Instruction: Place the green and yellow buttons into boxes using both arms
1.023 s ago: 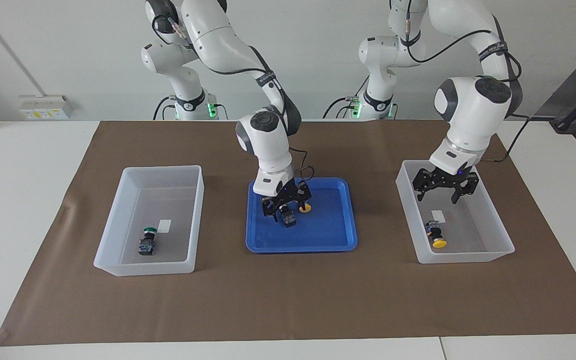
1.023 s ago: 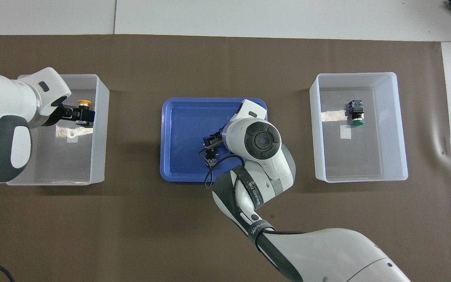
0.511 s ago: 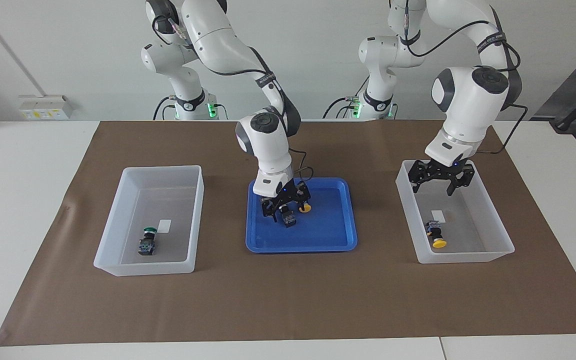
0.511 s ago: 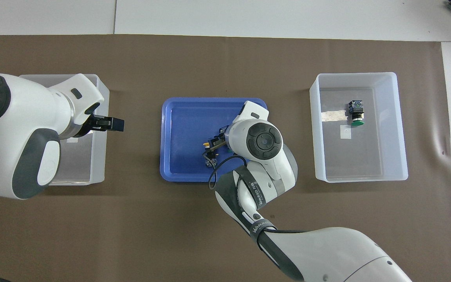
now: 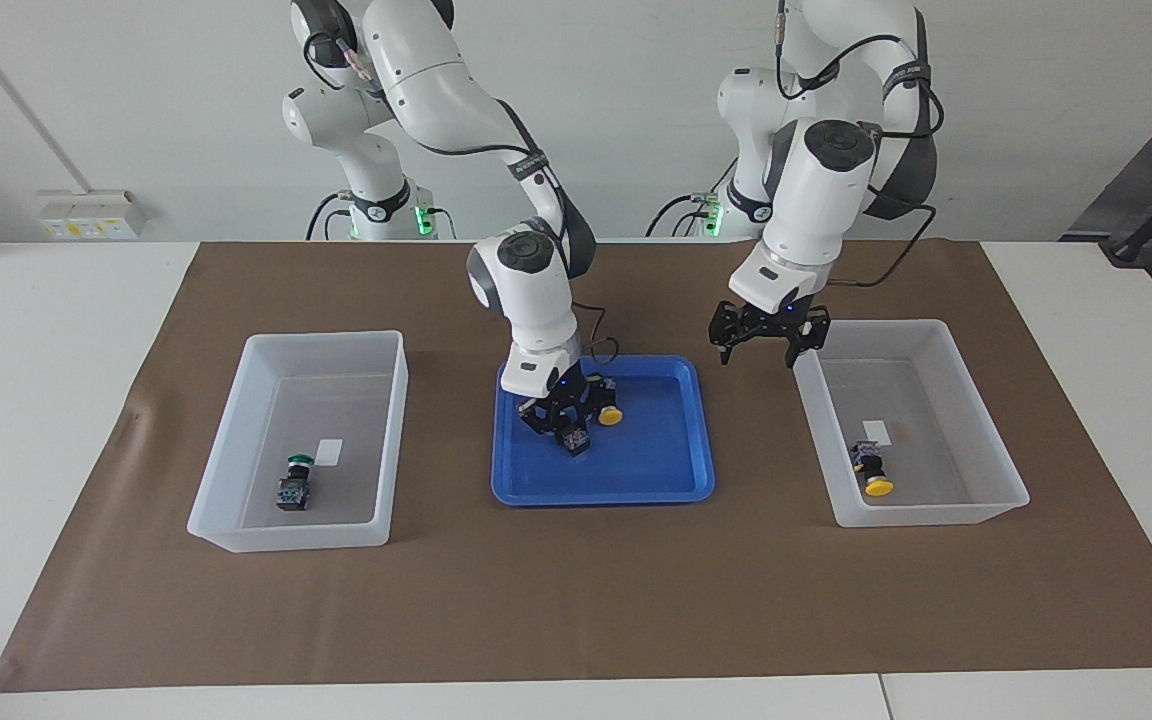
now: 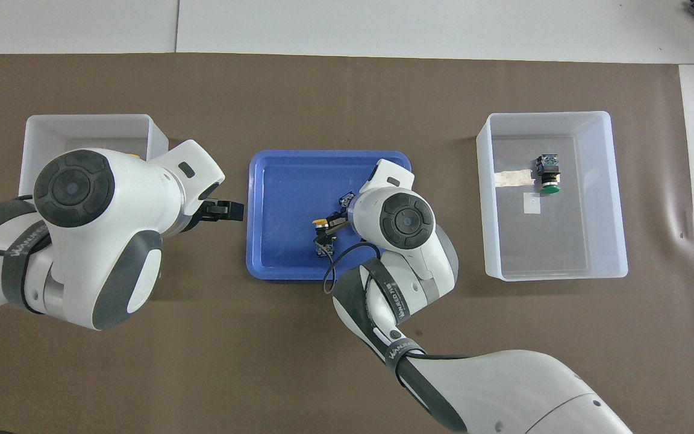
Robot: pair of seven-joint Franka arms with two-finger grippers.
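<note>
Facing view shows the right hand (image 5: pixel 572 425) down in the blue tray (image 5: pixel 681 470), its fingers closed on a button with a black body (image 5: pixel 576 438); its cap colour cannot be told. A yellow button (image 5: pixel 611 414) lies in the tray just beside that hand. The left hand (image 5: pixel 758 343), fingers spread apart and holding nothing, hangs over the brown mat (image 5: pixel 576 600) between the tray and the box (image 5: pixel 986 505) at its own end of the counter, where a second yellow button (image 5: pixel 874 480) rests. A green button (image 5: pixel 296 478) lies in the other box (image 5: pixel 236 525).
</note>
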